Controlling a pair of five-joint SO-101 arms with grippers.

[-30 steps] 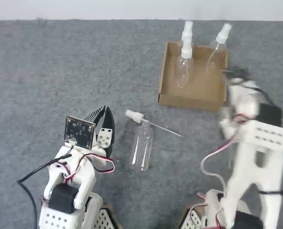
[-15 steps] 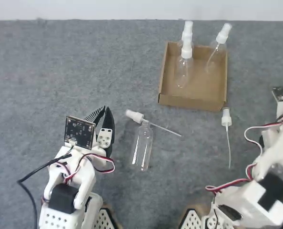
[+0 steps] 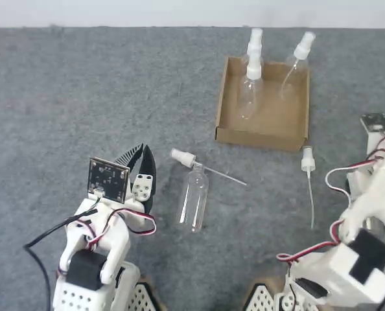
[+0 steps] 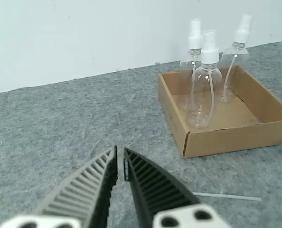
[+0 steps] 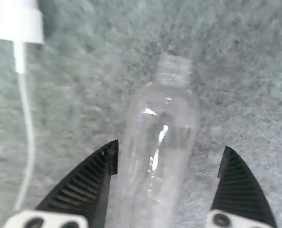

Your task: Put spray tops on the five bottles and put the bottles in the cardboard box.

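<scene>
Cardboard box (image 3: 257,138) sat toward the far edge of the grey surface (image 3: 82,84), right of its middle, with three capped bottles (image 3: 249,91) standing upright in its far half. Left end effector (image 4: 120,152) sat toward the near edge, left of centre, its jaws all but closed on nothing. Right end effector (image 5: 170,146) hung by the right edge with its jaws spread wide to either side of an uncapped bottle (image 5: 162,104) lying on its side. It straddled the bottle without clamping it, and whether one jaw brushed it could not be told.

Another bare bottle (image 3: 193,197) lay near the surface's middle, neck toward the far edge. A loose spray top (image 3: 183,157) lay at that neck, its tube running out across the surface rather than into the bottle. A second spray top (image 3: 307,161) lay just beside the straddled bottle, head toward the box's near right corner.

Both bottles looked like empty, thin, clear plastic. They were probably very light, smooth and free to roll, and likely to dent under a hard squeeze. The round body below the shoulder seemed the best place to grip, leaving the neck free. Each top seemed best held by its stiff head, since the thin tube would probably bend.
</scene>
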